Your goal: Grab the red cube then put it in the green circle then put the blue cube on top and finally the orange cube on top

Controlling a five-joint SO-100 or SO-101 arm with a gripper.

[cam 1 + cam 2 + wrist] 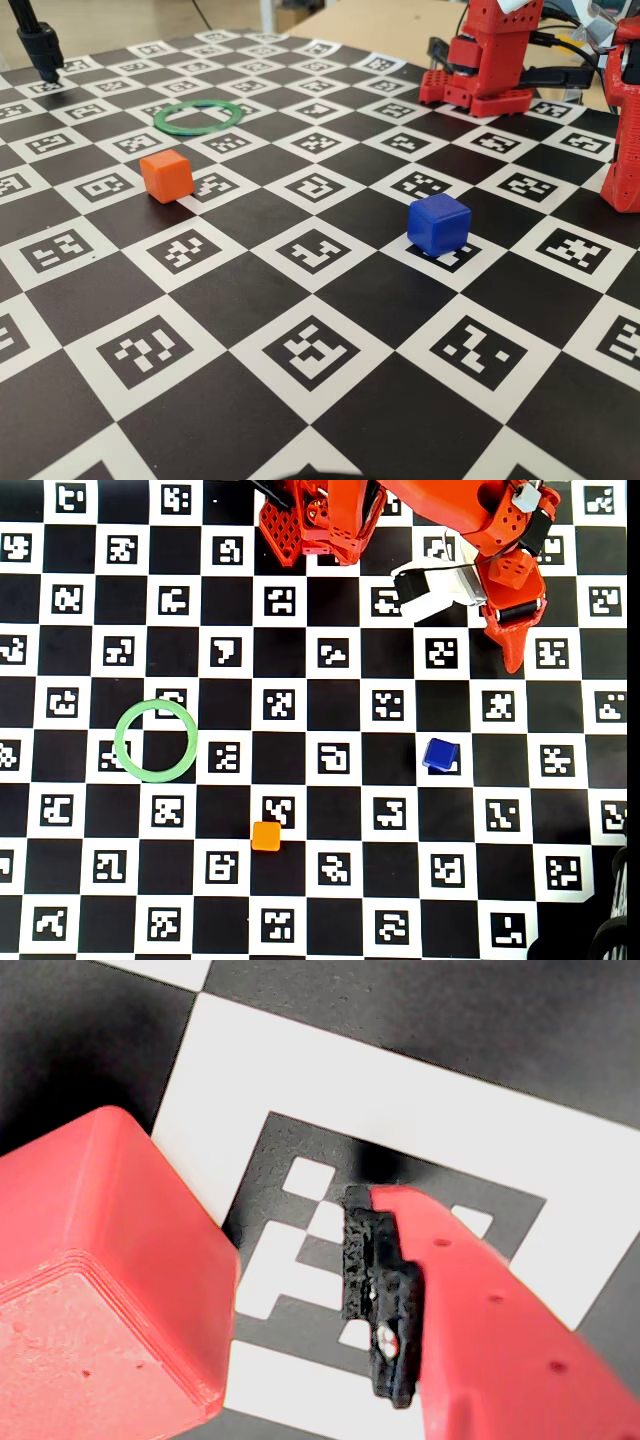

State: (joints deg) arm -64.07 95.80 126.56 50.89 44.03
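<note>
The red cube [110,1290] fills the lower left of the wrist view and is up off the board, close to the camera. One red finger with a black pad [375,1290] stands to the cube's right, with a clear gap between them. The other jaw is out of view, so my gripper [285,1220] looks open. In the overhead view the gripper [510,645] is at the top right, and I cannot pick the red cube out from the red arm. The green circle [156,740] lies empty at the left. The blue cube [439,753] and the orange cube [266,835] sit apart on the board.
The arm's red base [320,520] stands at the board's top edge in the overhead view. A black stand [38,45] is at the far left corner in the fixed view. The checkered marker board [320,330] covers most of the table.
</note>
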